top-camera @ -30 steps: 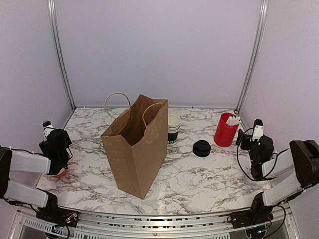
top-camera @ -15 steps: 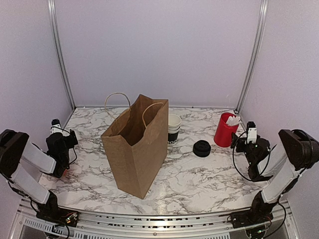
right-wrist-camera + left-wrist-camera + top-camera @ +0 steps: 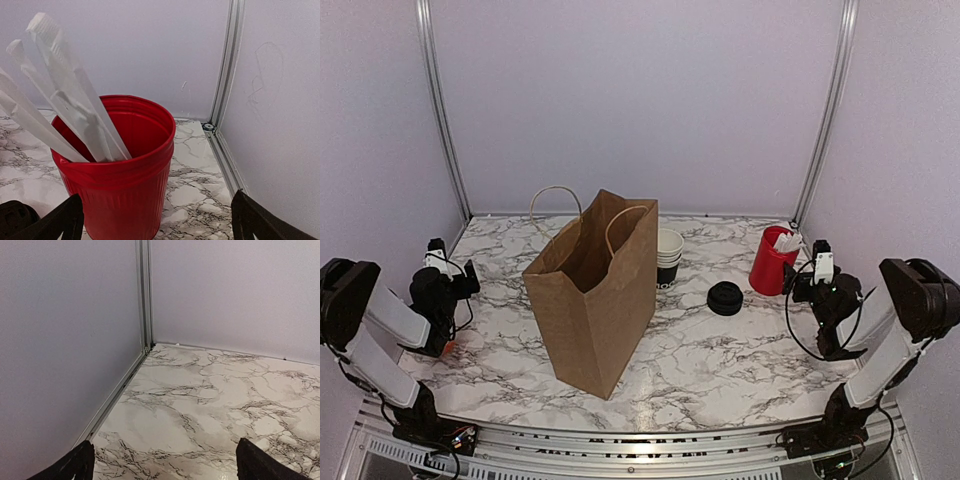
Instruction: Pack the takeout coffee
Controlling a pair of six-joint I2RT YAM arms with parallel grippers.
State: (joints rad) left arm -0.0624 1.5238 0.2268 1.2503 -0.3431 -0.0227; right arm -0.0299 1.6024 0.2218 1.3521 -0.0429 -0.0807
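Two hands gaped empty under my remote control: left hand (image 3: 455, 260) by the surface's (image 3: 720, 360) left edge, right hand (image 3: 806, 268) facing the red cup (image 3: 120, 165).

Your bag (image 3: 592, 300) stands mid-table, mouth open to the top — free entry from above. Red cup (image 3: 120, 165) stands just ahead of your right gripper (image 3: 800, 278).

Marble tabletop (image 3: 215, 405), metal corner post (image 3: 145, 295), lilac walls (image 3: 65, 340); left tool (image 3: 162, 467) fingertips spread wide
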